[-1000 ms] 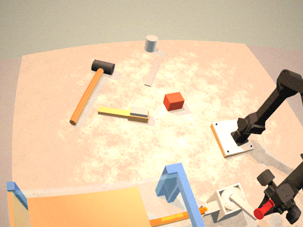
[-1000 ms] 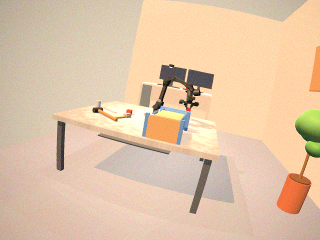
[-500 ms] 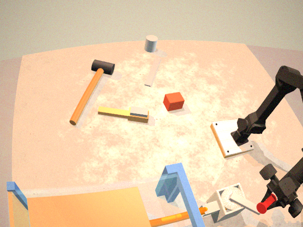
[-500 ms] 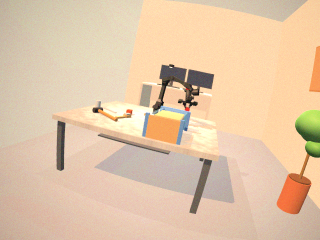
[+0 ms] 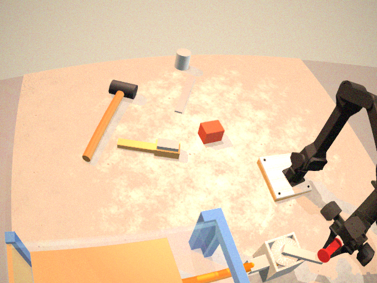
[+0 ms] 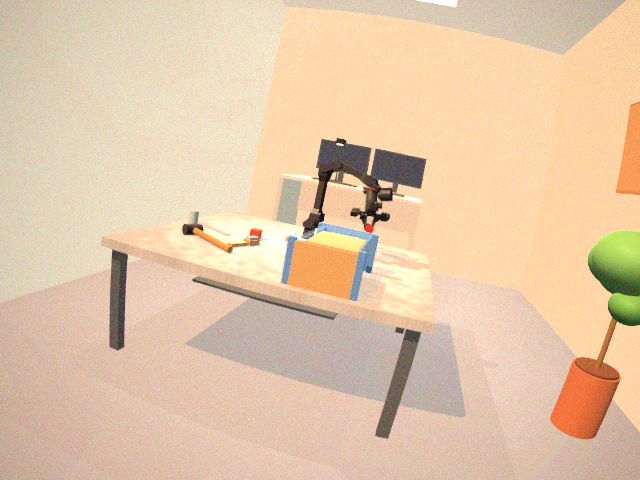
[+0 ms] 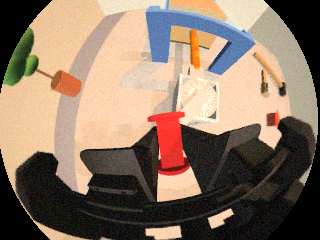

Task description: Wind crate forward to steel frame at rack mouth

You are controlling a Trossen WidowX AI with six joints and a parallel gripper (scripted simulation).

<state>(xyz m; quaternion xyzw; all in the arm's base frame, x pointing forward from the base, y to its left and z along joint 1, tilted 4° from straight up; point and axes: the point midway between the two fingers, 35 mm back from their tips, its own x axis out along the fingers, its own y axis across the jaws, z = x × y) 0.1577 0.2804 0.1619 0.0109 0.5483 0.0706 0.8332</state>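
My gripper (image 5: 334, 247) (image 6: 368, 225) (image 7: 166, 128) is shut on the red grip (image 5: 328, 250) (image 7: 168, 140) of the winch handle. The handle's pale arm (image 5: 301, 254) reaches from the grip to the top of the winch (image 5: 278, 244) (image 7: 199, 99), and its inner end lies over the round drum. An orange strap (image 5: 212, 276) (image 7: 195, 47) runs from the winch through the blue steel frame (image 5: 227, 243) (image 7: 159, 34) (image 6: 361, 258) to the orange crate (image 5: 100, 262) (image 6: 320, 271) (image 7: 194, 2) in the cubby. The crate sits flat, with its front hidden behind the frame.
A hammer (image 5: 103, 121), a grey cylinder (image 5: 182, 59), a flat pale strip (image 5: 184, 95), a red block (image 5: 211, 131) and a yellow brush-like tool (image 5: 149, 146) lie across the bench. The arm's white base plate (image 5: 274, 176) is at the right. A potted plant (image 6: 604, 330) stands on the floor.
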